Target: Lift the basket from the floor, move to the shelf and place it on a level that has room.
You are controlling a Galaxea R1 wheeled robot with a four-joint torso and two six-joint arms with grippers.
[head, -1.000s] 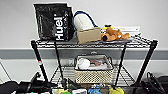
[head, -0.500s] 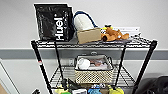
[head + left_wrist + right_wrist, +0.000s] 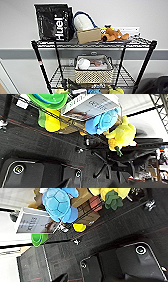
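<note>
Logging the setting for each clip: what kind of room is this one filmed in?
Probably an office or lab storage corner. A black wire rack stands against a plain grey wall, holding a Huel bag, plush toys and a beige basket, over dark carpet tiles with an office chair base nearby.

Even, bright indoor light; all views soft and blurred, shadows faint.
</note>
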